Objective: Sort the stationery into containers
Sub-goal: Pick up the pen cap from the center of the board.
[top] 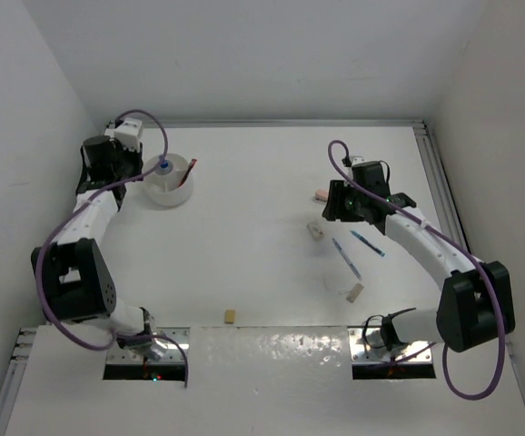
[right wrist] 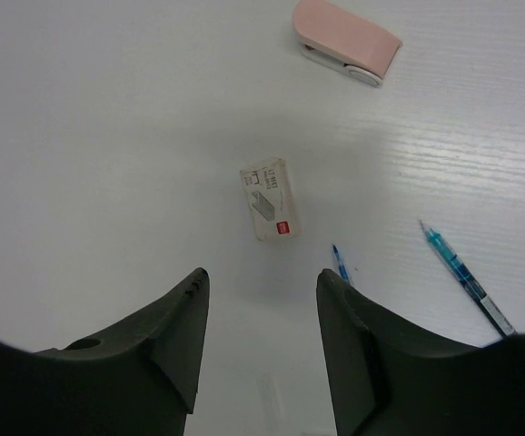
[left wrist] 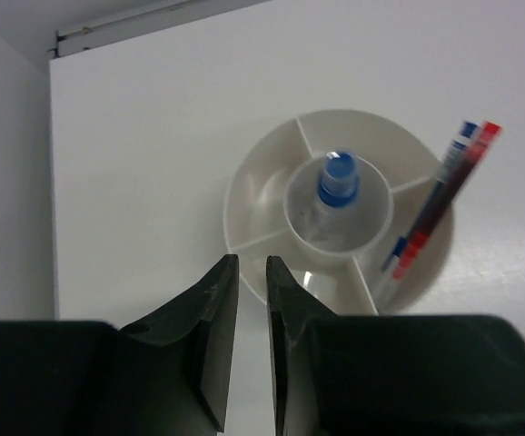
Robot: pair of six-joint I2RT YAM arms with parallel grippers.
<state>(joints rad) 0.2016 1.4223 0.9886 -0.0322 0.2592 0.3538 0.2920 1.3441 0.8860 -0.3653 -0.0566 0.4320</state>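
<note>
- Your left hand (left wrist: 252,264) sits at the far-left corner of the surface (top: 244,259), just beside the white bowl (left wrist: 244,195). It is only slightly spread: a narrow slit between the fingers, nothing in it.
- The bowl is round and divided into a centre cup with outer compartments around it.
- The tiny blue-capped bottle (left wrist: 338,178) stands upright in the centre cup.
- A red pen and a blue pen (left wrist: 440,204) lean in the outer compartment on the right of the left wrist view. Their lower ends are inside and their capped ends poke out past the rim.
- The other outer compartments you can see show only bare white.
- Your right hand (right wrist: 261,275) is on the right side of the surface, well apart from the bowl. Its fingers are spread wide, holding nothing and touching nothing.
- The small white block (right wrist: 268,200), with a printed label and a red mark, lies flat on the surface in line with the gap between those fingers, apart from both.
- The pink stapler (right wrist: 345,41) lies beyond the block, well apart from it.
- Another blue pen (right wrist: 467,278) lies flat to the right of the block. A second blue tip (right wrist: 339,262) shows just beside the right finger; the rest of it is hidden.
- A small tan block (top: 230,316) sits alone near the front edge, between the arm bases.
- Another small block (top: 356,292) sits near the right arm's base; I can't tell what's beside it.
</note>
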